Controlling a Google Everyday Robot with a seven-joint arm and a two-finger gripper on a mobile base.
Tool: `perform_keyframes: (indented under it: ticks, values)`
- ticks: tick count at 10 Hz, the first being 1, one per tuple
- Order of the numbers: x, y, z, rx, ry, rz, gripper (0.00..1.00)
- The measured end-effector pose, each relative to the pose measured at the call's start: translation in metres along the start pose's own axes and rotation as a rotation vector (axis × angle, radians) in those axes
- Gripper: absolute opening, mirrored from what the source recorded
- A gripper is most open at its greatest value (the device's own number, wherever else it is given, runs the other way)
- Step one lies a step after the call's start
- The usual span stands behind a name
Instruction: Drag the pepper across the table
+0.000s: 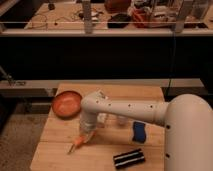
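Note:
The pepper (77, 144) is a small orange tapered vegetable with a thin stem tip pointing left. It lies on the light wooden table (55, 157) near the front left. My gripper (85, 137) points down at the end of the white arm and sits right at the pepper's thick end, touching or nearly touching it. The arm reaches in from the right and hides part of the table's middle.
A round orange bowl (66, 103) sits at the back left of the table. A blue object (138, 132) lies right of centre and a black striped object (129, 158) lies near the front edge. A small white item (122, 120) stands behind the arm.

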Motion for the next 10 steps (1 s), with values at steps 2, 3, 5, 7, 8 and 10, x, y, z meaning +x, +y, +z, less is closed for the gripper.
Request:
perform_keyframes:
  ticks: [2,3,5,7,8,10]
  values:
    - [0.003,0.009,-0.003,-0.002,-0.004,-0.002,0.00]
    - [0.002,0.010,-0.003,-0.004,-0.007,-0.007,0.00]
    - [0.004,0.016,-0.005,-0.005,-0.012,-0.004,0.00]
    - [0.006,0.020,-0.007,-0.006,-0.020,-0.003,0.00]
    - [0.008,0.025,-0.009,-0.005,-0.024,0.000,0.00]
    - [0.010,0.030,-0.010,-0.007,-0.030,0.003,0.00]
